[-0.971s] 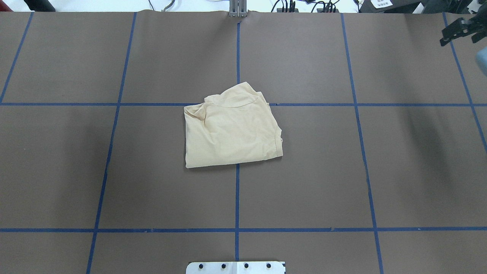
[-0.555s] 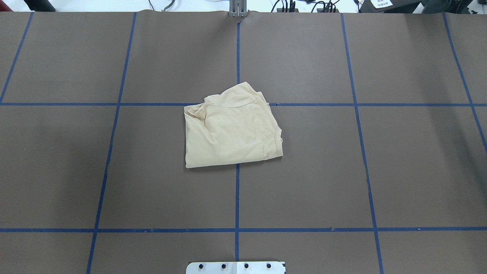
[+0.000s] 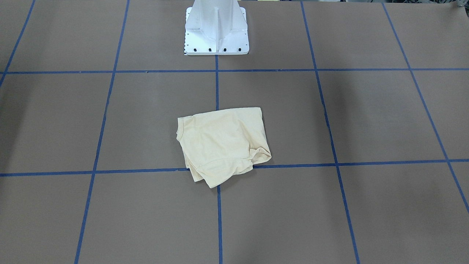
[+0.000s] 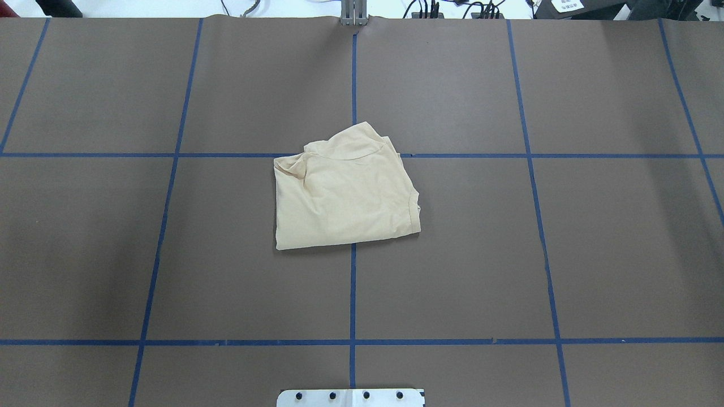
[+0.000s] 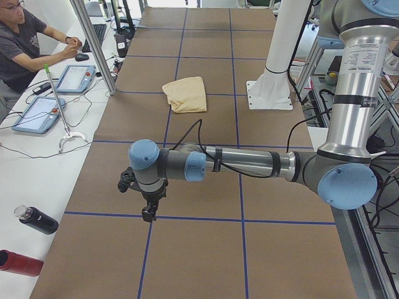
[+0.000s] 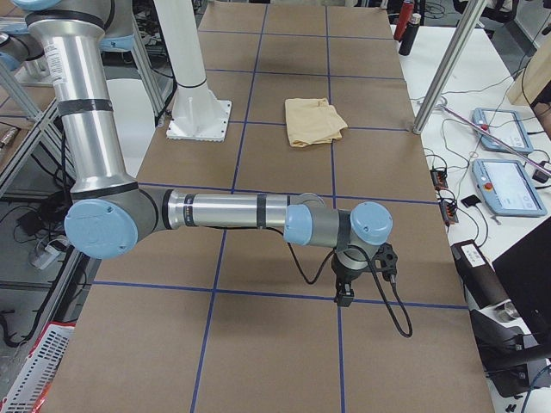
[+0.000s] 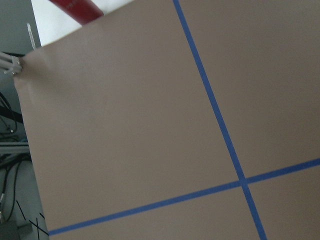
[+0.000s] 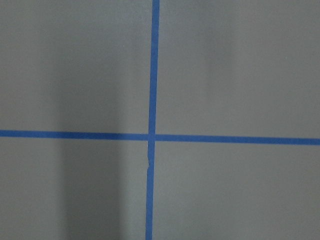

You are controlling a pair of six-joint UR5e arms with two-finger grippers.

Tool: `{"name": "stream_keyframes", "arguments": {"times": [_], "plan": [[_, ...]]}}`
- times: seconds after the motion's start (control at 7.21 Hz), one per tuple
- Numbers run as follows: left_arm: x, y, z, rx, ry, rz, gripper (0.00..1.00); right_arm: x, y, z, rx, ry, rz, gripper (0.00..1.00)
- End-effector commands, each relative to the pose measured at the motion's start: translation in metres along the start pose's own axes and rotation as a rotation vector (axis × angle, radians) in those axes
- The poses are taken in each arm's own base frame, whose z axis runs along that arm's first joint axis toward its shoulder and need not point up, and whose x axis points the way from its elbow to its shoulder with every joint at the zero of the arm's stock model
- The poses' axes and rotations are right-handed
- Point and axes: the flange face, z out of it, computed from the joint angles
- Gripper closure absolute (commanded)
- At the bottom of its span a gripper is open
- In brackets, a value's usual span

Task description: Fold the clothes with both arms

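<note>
Folded cream shirt [image 4: 345,192], plain side up, on brown table [image 4: 565,226]; blue tape grid [image 4: 352,294]

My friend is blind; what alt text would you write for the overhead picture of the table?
A pale cream-yellow shirt lies folded into a rough rectangle near the middle of a brown table marked with a grid of blue tape lines. A white base plate shows at the bottom edge and cables at the top edge.

The shirt [image 4: 345,192] is soft, matt, lightly creased cloth. The table cover [image 4: 594,254] looks like matt brown paper, marked with smooth blue tape [image 4: 352,294]. The left arm [image 5: 249,163] and right arm [image 6: 224,209] have satin silver metal tubes and smooth light-blue caps. The pedestal [image 3: 216,33] is glossy white.
</note>
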Motion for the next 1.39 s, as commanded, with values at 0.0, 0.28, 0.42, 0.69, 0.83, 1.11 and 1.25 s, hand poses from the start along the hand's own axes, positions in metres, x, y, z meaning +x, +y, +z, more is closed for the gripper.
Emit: {"name": "stream_keyframes", "arguments": {"times": [0.0,0.28,0.42,0.69,0.83,1.11,1.25], "plan": [[0.006,0.010,0.002,0.000,0.044,-0.097,0.01,0.009,0.035,0.014,-0.050,0.006,0.040,0.00],[0.008,0.011,0.002,0.001,0.042,-0.093,0.01,0.022,0.040,0.028,-0.077,0.003,0.065,0.00],[0.005,0.016,0.006,0.006,0.040,-0.091,0.01,0.028,0.050,0.036,-0.058,0.000,0.058,0.00],[0.006,0.017,0.005,0.012,0.040,-0.087,0.01,0.030,0.052,0.038,0.006,0.007,0.032,0.00],[0.006,0.017,0.005,0.012,0.040,-0.089,0.01,0.027,0.051,0.035,0.013,0.006,0.049,0.00],[0.009,0.016,0.002,0.017,0.042,-0.179,0.01,0.028,0.051,0.035,0.013,0.007,0.051,0.00],[0.011,0.014,-0.001,0.024,0.041,-0.191,0.01,0.027,0.050,0.034,0.015,0.009,0.049,0.00]]}}
